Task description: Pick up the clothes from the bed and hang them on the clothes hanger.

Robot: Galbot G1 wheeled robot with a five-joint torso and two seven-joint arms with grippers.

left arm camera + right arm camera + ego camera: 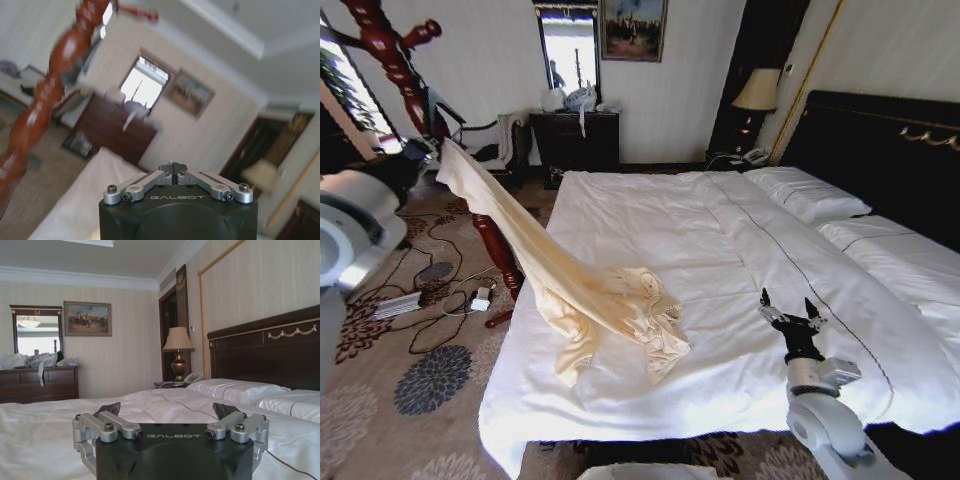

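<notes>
The cream-yellow clothes [590,290] stretch in a taut band from the bed [720,240] up to my left gripper [428,152], which is shut on one end beside the bed's left side. The other end lies crumpled on the white sheet near the front. In the left wrist view the left gripper [172,166] has its fingertips pressed together. My right gripper [788,312] hovers open over the bed's near right part, away from the clothes; the right wrist view shows the same gripper [167,410] with its fingers spread and nothing between them. The clothes hanger is the wooden stand by my left arm.
A red-brown wooden coat stand [390,55] rises right by my left arm and looms close in the left wrist view [45,100]. Cables and a power strip [440,300] lie on the carpet left of the bed. A dark dresser [575,135] stands behind it, pillows [810,195] lie on it at the right.
</notes>
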